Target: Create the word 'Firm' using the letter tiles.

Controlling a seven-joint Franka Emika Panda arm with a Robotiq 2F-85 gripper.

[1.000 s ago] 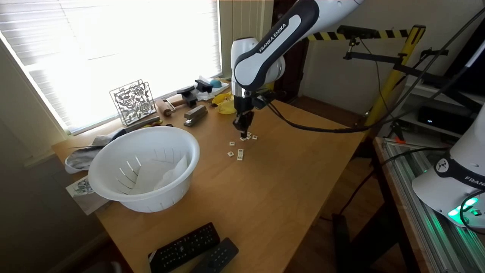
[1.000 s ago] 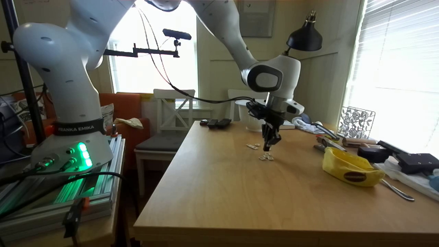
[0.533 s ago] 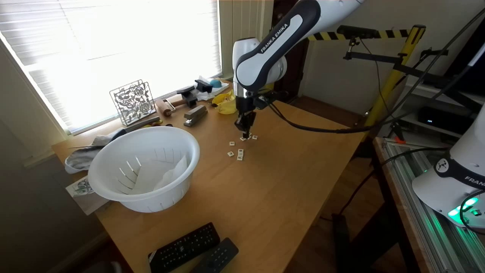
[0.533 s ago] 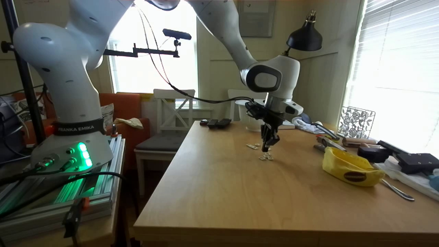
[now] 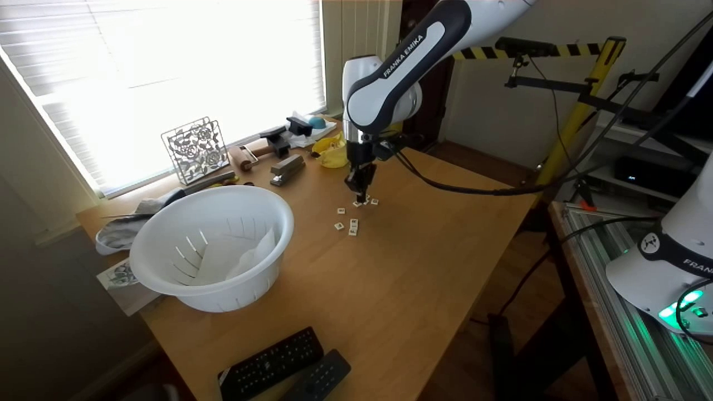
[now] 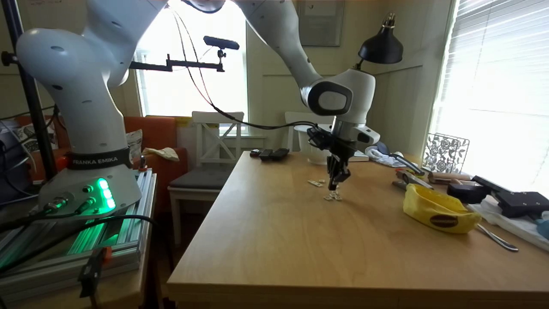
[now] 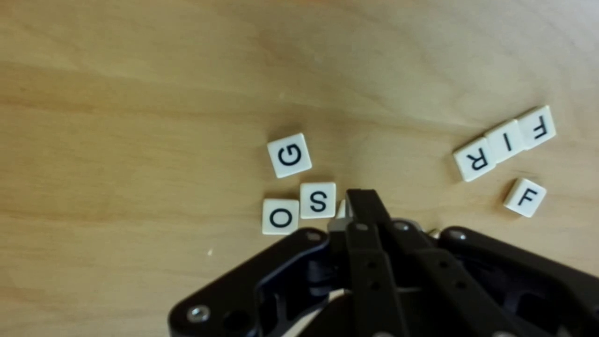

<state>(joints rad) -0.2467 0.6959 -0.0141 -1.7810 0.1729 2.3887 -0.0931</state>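
Observation:
In the wrist view a row of touching letter tiles reads F (image 7: 537,127), I (image 7: 505,141) and R (image 7: 474,159). A loose F tile (image 7: 525,197) lies beside the row. A G tile (image 7: 289,155), an S tile (image 7: 318,200) and an O tile (image 7: 280,216) lie left of my gripper (image 7: 362,193). The gripper's fingers are together, and no tile shows between them. A tile edge (image 7: 342,209) peeks out beside the fingertip; its letter is hidden. Another tile is mostly hidden behind the right finger (image 7: 434,232). In both exterior views the fingertips (image 5: 361,200) (image 6: 332,189) are low among the tiles.
A large white bowl (image 5: 211,245) stands on the wooden table (image 5: 401,256). Two black remotes (image 5: 273,362) lie at the near end. A stapler (image 5: 287,169), a yellow pouch (image 6: 439,210) and a metal floral holder (image 5: 196,150) are along the window side.
The gripper has shifted slightly toward the robot base over the tile cluster, then stays almost still. The tiles show no clear movement.

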